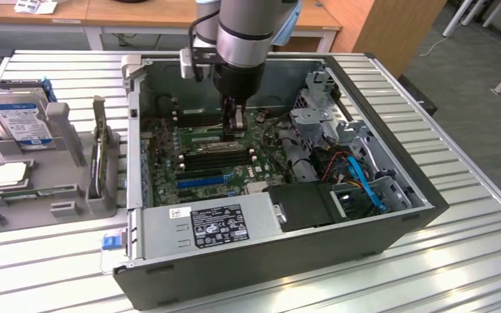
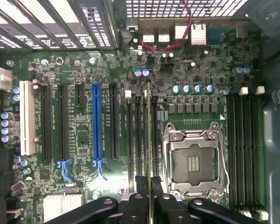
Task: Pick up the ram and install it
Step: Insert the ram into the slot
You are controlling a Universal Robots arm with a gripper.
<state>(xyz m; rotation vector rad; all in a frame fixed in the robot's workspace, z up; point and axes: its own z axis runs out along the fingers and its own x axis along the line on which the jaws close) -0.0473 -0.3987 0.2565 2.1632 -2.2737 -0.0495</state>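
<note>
Our gripper [image 2: 149, 193] is clamping the ram [image 2: 149, 140] between its two fingers [image 2: 139, 192], which are pressing on the stick's flat sides. We are looking along the ram's thin green edge in the wrist view, and it is running in line with a bank of four black slots [image 2: 133, 140] on the motherboard [image 2: 81, 137]. We are not able to tell whether the stick is touching a slot or hanging just above it. Just beside that bank an open CPU socket [image 2: 193, 161] is sitting, and beyond it we are seeing a second bank of black slots [image 2: 242, 149]. On the other side of the ram a blue slot [image 2: 97, 121] is lying, with a white slot [image 2: 25, 116] further off. In the exterior view the arm [image 1: 246, 32] is reaching straight down into the open case [image 1: 259, 274], with the gripper standing over the board's middle. The case is resting on a ribbed desk [image 1: 459, 261]. Toward the exterior view's left, right beside the case, a grey holder [image 1: 24, 192] is carrying a hard drive [image 1: 20, 117] upright.
</note>
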